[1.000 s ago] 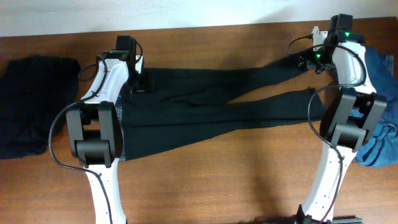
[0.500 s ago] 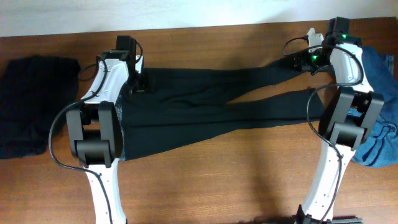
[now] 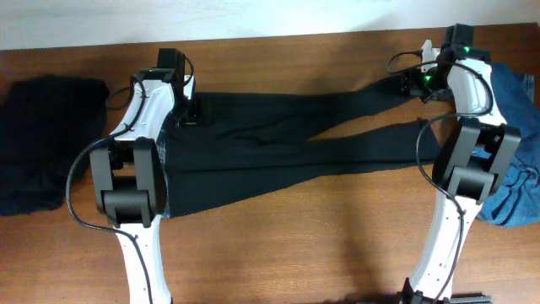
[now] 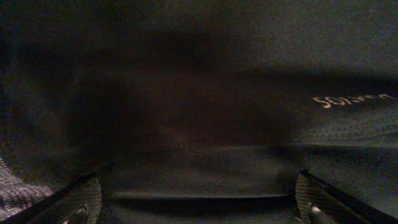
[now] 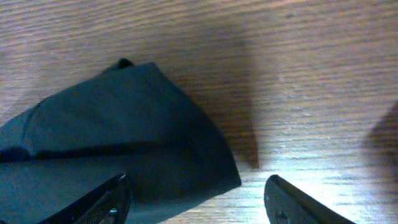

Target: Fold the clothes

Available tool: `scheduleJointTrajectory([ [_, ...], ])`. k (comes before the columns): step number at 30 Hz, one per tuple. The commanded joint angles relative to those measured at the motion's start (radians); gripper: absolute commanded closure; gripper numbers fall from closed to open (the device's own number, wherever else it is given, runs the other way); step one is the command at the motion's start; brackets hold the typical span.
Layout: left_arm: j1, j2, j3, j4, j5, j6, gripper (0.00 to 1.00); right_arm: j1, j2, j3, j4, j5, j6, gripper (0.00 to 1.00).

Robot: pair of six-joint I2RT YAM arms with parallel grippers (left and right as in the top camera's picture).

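Trousers (image 3: 278, 152) across table (image 3: 295, 245), cloth heap (image 3: 46, 143) at left, another garment (image 3: 525, 101) at right.

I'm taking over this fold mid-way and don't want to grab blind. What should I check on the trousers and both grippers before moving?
1. The left gripper open over the trousers: ok.
2. The right gripper open above the leg cuff: ok.
3. Cuff gripped: not ok, it lies loose on the table.
4. Legs lying together: not ok, they splay apart.
5. Left gripper touching fabric: cannot tell, too dark.
6. The blue denim garment apart from that cuff: ok.
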Motion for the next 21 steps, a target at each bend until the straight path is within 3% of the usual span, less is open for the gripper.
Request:
scheduleJointTrajectory([
  [1, 0.008, 0.052, -0.011, -0.003, -0.015, 0.001, 0.01, 0.007, 0.013, 0.005, -0.011, 0.029, 0.025, 0.31],
  [5, 0.008, 0.052, -0.011, -0.003, -0.015, 0.001, 0.01, 0.006, 0.013, 0.006, -0.022, 0.015, 0.024, 0.62],
  [8, 0.008, 0.052, -0.011, -0.003, -0.015, 0.001, 0.01, 0.006, 0.013, 0.006, -0.035, 0.015, 0.024, 0.94],
  [21, 0.008, 0.052, -0.011, -0.003, -0.015, 0.001, 0.01, 0.005, -0.043, 0.174, -0.186, 0.008, 0.024, 0.93],
])
